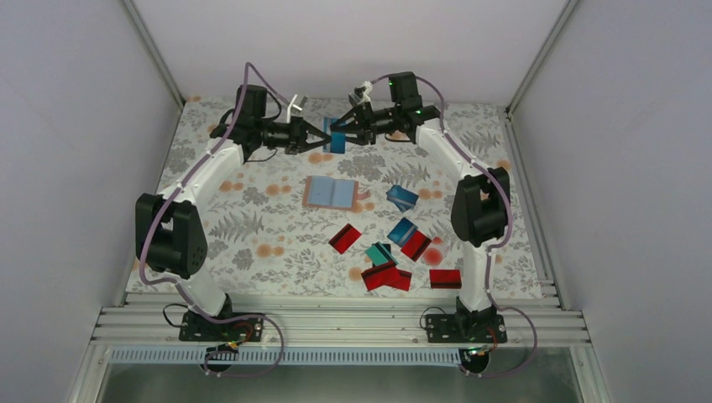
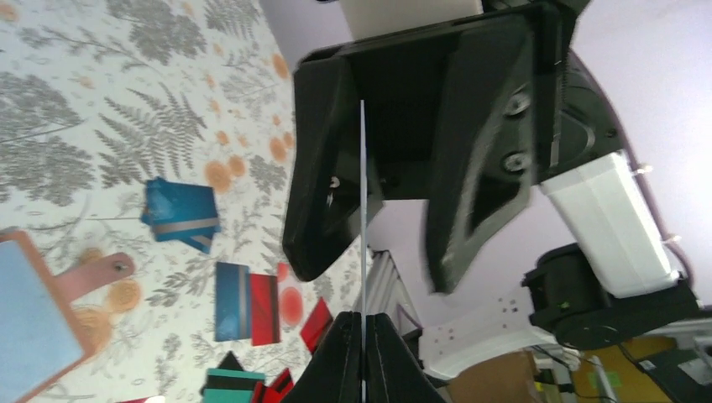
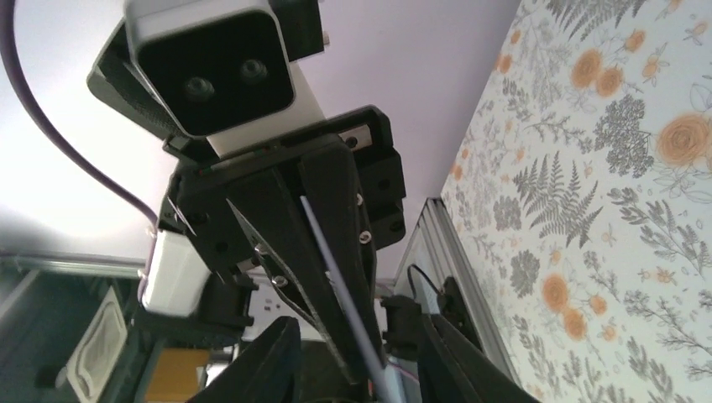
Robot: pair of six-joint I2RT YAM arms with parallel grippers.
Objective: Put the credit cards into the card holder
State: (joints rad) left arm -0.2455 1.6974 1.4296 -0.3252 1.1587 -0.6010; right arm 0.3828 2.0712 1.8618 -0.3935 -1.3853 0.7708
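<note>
Above the back of the table my left gripper (image 1: 326, 136) is shut on a blue credit card (image 1: 337, 141). In the left wrist view that card (image 2: 363, 210) shows edge-on as a thin line pinched between my fingertips (image 2: 363, 323). My right gripper (image 1: 342, 131) faces it, open, its fingers either side of the card (image 3: 336, 285) without touching it (image 3: 361, 340). The card holder (image 1: 308, 193) lies open mid-table, tan-rimmed with a strap (image 2: 96, 275). Several loose cards lie right of it: blue (image 1: 402, 197), red (image 1: 344, 238), teal (image 1: 379, 252).
More cards sit near the right arm: blue (image 1: 403, 231), red (image 1: 416, 245), a red pile (image 1: 386, 277) and one red (image 1: 445, 278). White walls close in the table's back and sides. An aluminium rail (image 1: 336, 323) runs along the front.
</note>
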